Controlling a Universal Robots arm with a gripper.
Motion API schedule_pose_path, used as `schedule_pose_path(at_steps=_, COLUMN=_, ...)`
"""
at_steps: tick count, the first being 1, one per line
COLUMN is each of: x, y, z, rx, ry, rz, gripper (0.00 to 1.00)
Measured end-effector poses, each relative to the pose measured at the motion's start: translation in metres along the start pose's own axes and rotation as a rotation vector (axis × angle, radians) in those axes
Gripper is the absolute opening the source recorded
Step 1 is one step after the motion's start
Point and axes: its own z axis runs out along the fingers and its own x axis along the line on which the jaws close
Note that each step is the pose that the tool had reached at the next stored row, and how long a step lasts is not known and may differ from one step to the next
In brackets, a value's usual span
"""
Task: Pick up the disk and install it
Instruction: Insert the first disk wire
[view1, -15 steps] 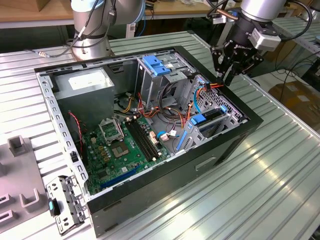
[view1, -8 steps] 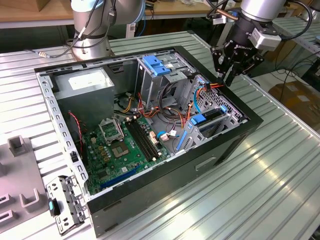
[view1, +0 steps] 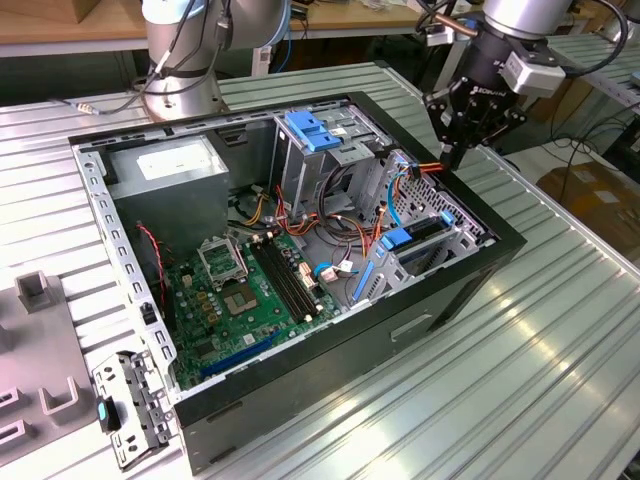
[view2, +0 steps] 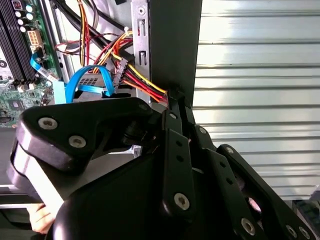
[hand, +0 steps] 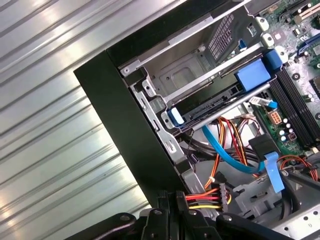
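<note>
The disk (view1: 422, 233) lies in the lower drive cage of the open computer case (view1: 300, 340), framed by blue rails. In the first wrist view the disk (hand: 215, 103) shows as a dark slab between blue tabs, its connector end facing the cables. My gripper (view1: 453, 158) hangs over the case's rim on the exterior view's right, a short way from the disk. In both wrist views my gripper (view2: 172, 97) (hand: 175, 201) is shut on a red, yellow and black power cable (hand: 202, 197) just behind its black plug (hand: 222, 191).
A light-blue data cable (hand: 227, 150) loops beside the held cable. The case also holds the motherboard (view1: 250, 290), a grey power-supply box (view1: 170, 165) and a blue latch plate (view1: 315, 130). A metal bracket (view1: 125, 410) and grey fixtures (view1: 35, 290) lie on the ribbed table.
</note>
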Motion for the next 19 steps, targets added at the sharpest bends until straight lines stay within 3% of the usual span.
schedule_pose_path(at_steps=14, x=0.0001, y=0.0000, z=-0.0012, rx=-0.0007, ry=0.0003, rz=0.003, gripper=0.17)
schedule_pose_path(at_steps=19, x=0.0001, y=0.0000, z=-0.0012, rx=-0.0043, ry=-0.0010, rz=0.070, gripper=0.17)
